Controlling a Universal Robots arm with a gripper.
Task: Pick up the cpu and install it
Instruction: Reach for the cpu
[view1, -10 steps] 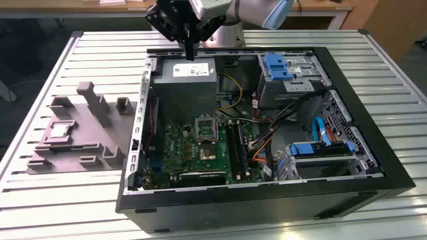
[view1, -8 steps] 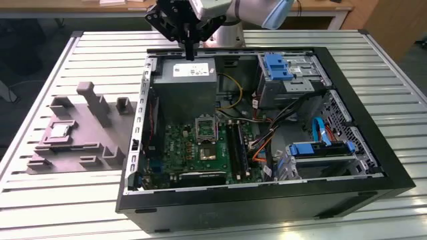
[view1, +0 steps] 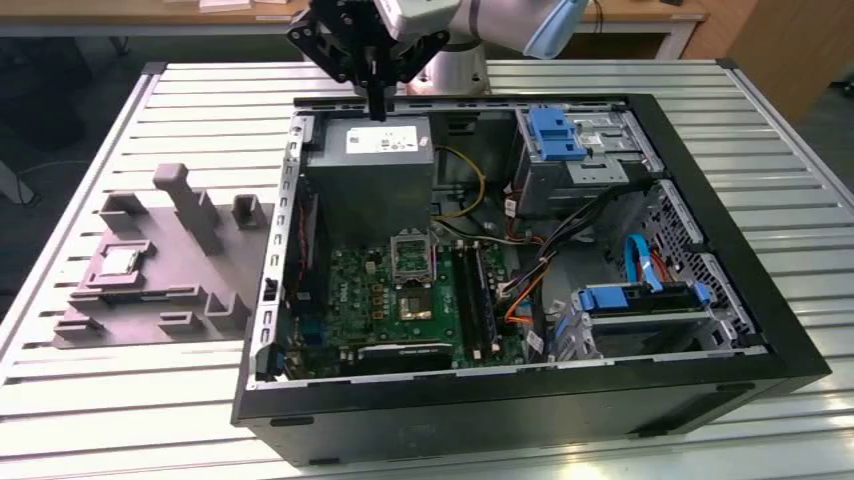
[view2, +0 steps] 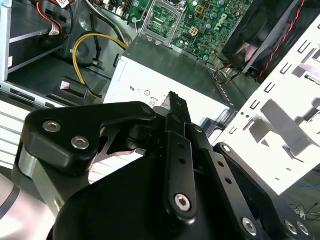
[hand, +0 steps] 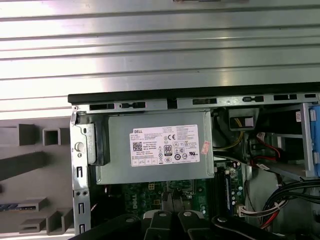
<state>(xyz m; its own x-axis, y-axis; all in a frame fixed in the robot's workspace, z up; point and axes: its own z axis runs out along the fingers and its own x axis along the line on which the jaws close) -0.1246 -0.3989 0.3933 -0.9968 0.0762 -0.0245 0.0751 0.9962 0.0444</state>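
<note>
Hovering gripper (view1: 379, 114): fingers pressed together with nothing between them, above the grey power supply (view1: 371, 175) of the computer case (view1: 534, 420).
Chip: cpu (view1: 119, 262) lies in the grey tray (view1: 160, 310), beside the case on the exterior view's left.
Surface: slatted metal table (view1: 774, 110) under the case.
Room: wooden desk (view1: 200, 12) beyond the case.

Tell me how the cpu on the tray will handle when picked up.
The cpu looks thin and flat, so it is probably light and stiff, not floppy. It lies low in a recess of the tray, so little edge may be open to grip. Its silvery top looks smooth, likely slippery; it won't roll.
</note>
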